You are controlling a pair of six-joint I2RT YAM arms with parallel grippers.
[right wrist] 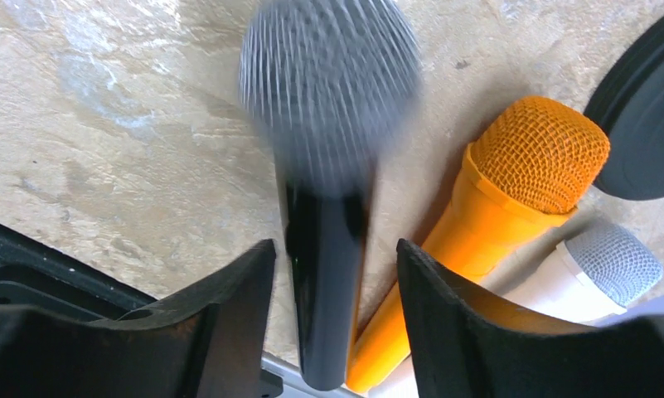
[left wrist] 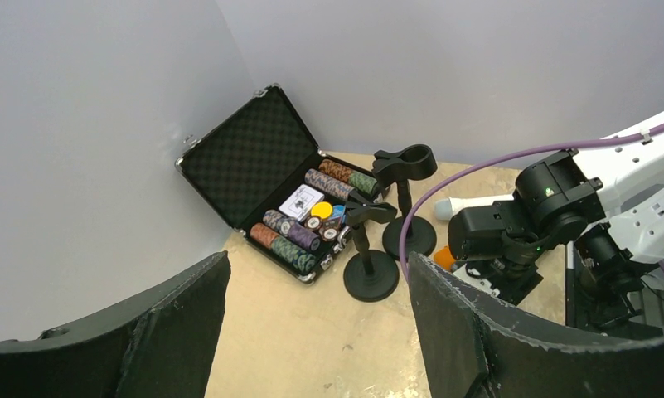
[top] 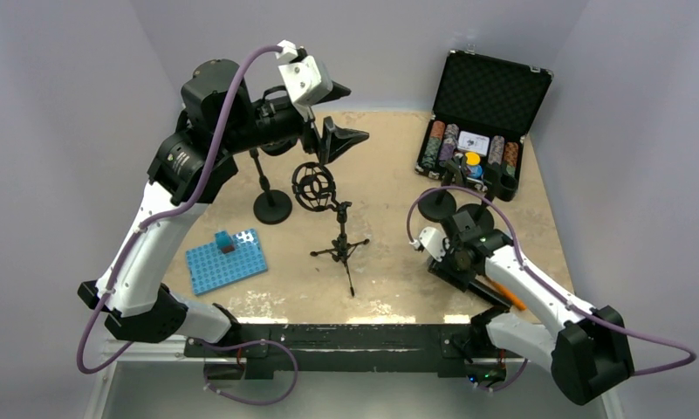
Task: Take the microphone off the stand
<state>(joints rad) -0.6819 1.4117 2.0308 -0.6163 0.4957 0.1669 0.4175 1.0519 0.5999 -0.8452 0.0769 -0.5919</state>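
A black microphone with a grey mesh head lies on the table between the fingers of my right gripper. The jaws stand open with a gap on each side of it, and its head is blurred. An orange microphone and a white one lie right beside it. In the top view my right gripper is low over the table at the right. The tripod stand's shock mount is empty. My left gripper is raised high, open and empty, which also shows in its wrist view.
An open case of poker chips stands at the back right. Two round-base clip stands stand in front of it, close to my right arm. Another round-base stand is left of the tripod. A blue brick plate lies near left.
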